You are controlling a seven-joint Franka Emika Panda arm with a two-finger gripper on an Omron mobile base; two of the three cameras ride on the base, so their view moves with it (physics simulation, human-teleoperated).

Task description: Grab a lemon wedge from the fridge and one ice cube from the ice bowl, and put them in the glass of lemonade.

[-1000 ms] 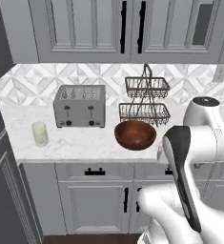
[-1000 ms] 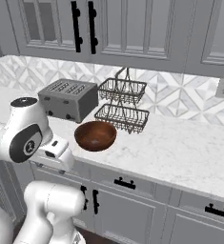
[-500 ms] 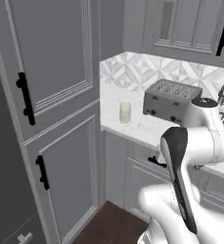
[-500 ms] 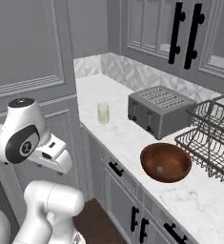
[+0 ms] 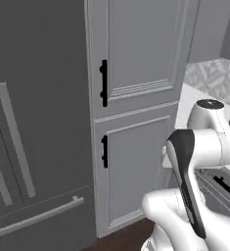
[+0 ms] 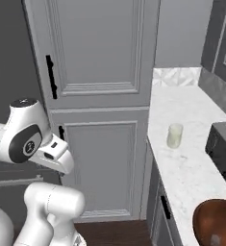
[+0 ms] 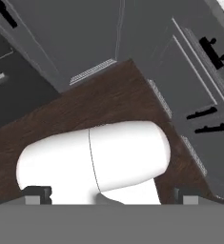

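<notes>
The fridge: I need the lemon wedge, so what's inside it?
Cannot be seen: the fridge doors are shut, showing only dark fronts, vertical bar handles and the lower drawer bar.

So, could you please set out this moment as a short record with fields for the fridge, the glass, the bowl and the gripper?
fridge: dark grey fridge, doors shut, at the left of the left base view
tall cabinet: pale grey tall cabinet with black handles, between fridge and counter
glass of lemonade: glass of lemonade upright on the marble counter
ice bowl: reddish-brown ice bowl at the counter's near end
gripper: gripper open, holding nothing, pointing down at the wood floor
</notes>
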